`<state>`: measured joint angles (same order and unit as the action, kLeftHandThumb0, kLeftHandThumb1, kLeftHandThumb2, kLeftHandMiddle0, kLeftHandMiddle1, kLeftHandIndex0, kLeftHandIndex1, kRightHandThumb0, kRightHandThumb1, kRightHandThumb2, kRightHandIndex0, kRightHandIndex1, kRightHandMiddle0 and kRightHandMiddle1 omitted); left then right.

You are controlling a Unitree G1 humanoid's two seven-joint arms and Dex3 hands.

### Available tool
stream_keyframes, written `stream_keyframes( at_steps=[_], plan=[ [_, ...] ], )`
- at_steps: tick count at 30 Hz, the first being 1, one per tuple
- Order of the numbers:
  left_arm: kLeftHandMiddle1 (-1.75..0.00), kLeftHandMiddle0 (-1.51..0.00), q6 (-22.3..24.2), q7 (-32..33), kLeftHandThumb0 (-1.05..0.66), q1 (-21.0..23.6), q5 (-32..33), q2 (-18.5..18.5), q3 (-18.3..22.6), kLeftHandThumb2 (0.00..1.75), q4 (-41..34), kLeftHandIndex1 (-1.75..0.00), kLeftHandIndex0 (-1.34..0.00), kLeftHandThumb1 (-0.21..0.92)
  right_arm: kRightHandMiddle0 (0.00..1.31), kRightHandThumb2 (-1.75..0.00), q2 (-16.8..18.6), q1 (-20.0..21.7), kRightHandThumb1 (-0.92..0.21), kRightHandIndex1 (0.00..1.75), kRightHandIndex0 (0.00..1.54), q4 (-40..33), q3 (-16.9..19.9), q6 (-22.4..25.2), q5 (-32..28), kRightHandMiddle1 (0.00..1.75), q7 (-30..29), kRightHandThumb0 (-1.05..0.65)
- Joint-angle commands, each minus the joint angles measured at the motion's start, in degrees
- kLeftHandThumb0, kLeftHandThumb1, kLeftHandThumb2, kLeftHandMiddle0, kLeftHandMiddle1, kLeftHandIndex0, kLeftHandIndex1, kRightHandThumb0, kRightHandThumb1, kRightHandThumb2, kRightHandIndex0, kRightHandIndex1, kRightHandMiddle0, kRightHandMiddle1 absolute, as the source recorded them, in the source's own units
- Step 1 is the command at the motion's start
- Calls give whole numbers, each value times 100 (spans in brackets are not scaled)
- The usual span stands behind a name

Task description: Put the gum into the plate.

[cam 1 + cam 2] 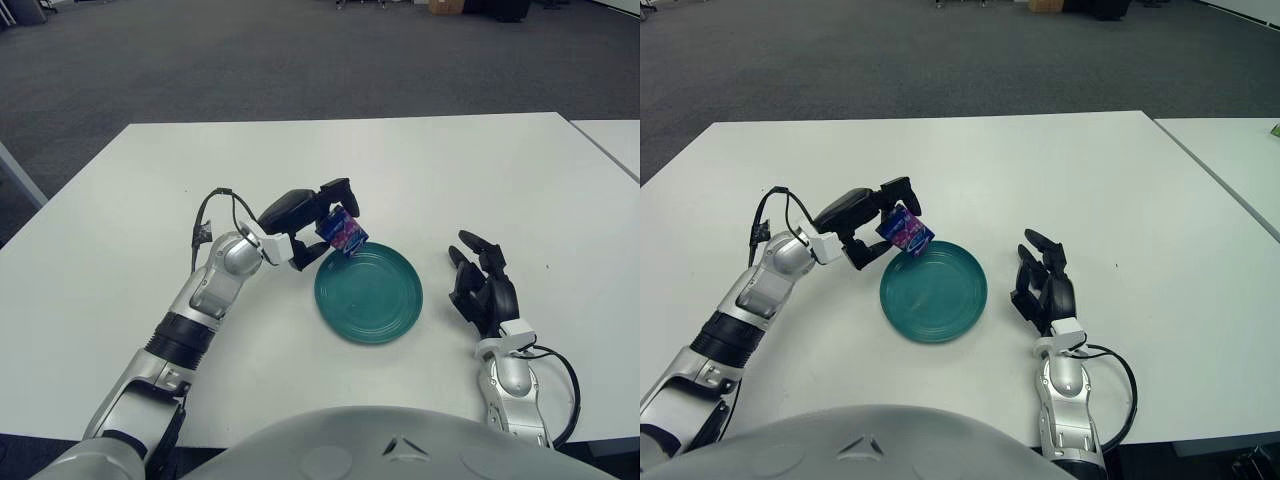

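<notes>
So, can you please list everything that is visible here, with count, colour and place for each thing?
gum: one pack, blue and purple, held above the far-left rim of the plate, not yet in it.
plate: one, teal green, on the table in front of the robot, nothing lying in it.
table: one, white, under everything; a second white table shows at the right edge.
floor: grey carpet, behind the tables.
left robot hand: one, black, fingers closed on the gum at the plate's far-left edge.
right robot hand: one, black, fingers relaxed and holding nothing, to the right of the plate.
</notes>
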<state>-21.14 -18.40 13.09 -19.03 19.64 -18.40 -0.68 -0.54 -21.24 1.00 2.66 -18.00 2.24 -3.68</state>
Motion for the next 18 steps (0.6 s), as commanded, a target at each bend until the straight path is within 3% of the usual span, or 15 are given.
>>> stream_keyframes(
  at_steps=[1,8,18],
  plan=[
    [-174,-75,130,-156,0,-41,-94,18,-91,156,-273,-175,-54,12,0,-90,122,-449,-92,0,41,680,-94,515,55,76,-23,-84],
    [-174,-75,222,-447,0,-116,-182,104,-286,155,-362,-175,-53,12,0,-90,135,-428,-92,0,38,697,-111,505,83,73,-49,-85],
    [-175,-75,-43,-334,0,-215,-435,-2,-571,156,-88,-175,-54,11,0,-89,151,-402,-92,0,35,711,-144,468,114,73,-87,-87]
  ],
)
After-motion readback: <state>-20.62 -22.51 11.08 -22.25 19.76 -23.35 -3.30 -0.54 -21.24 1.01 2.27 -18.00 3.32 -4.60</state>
